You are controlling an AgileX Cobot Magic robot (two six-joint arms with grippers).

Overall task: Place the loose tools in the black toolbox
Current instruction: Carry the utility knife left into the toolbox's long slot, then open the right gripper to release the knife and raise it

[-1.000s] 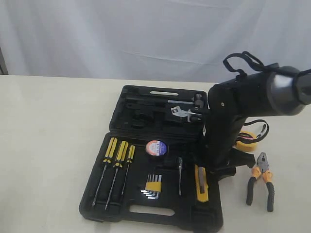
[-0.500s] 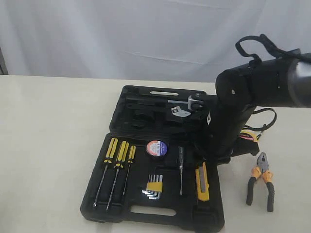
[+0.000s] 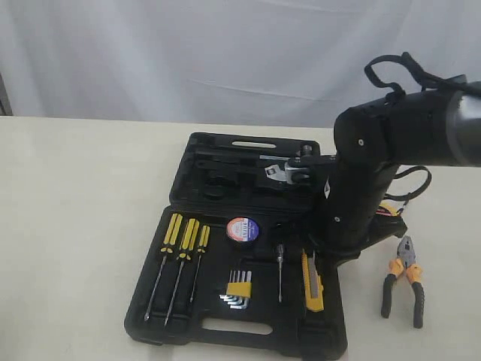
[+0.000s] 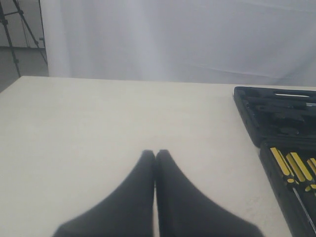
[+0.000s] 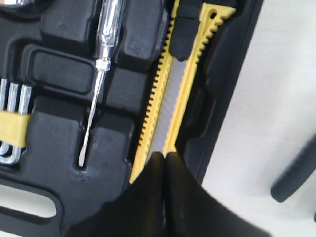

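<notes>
Yellow utility knife (image 3: pixel 312 283) lies lengthwise in its moulded slot at the right edge of the near half of the black toolbox (image 3: pixel 154 329), and the right wrist view shows its serrated body (image 5: pixel 170 94) seated between the plastic ribs. The black tape roll (image 3: pixel 242 229) also sits inside the near half, close to the hinge, so two of the four loose tools look to be stowed. The pliers (image 3: pixel 403 281) lie on the tabletop (image 3: pixel 75 226) just right of the box, apart from it. A sliver of the yellow round tape measure (image 3: pixel 387 211) shows farther back on the same side, mostly hidden behind the right arm. By my reckoning the task is about half done, with those two left to gather. The right gripper (image 5: pixel 164 157) hangs over the near end of the knife with its jaws pressed together and nothing between them. Whether the tips actually touch the knife I cannot tell. The left gripper (image 4: pixel 155 154) sits well to the left of the toolbox over bare tabletop, its jaws likewise closed and empty. The screwdrivers (image 3: pixel 180 256) and the hex key set (image 3: pixel 238 290) rest in their own slots in the near half.
</notes>
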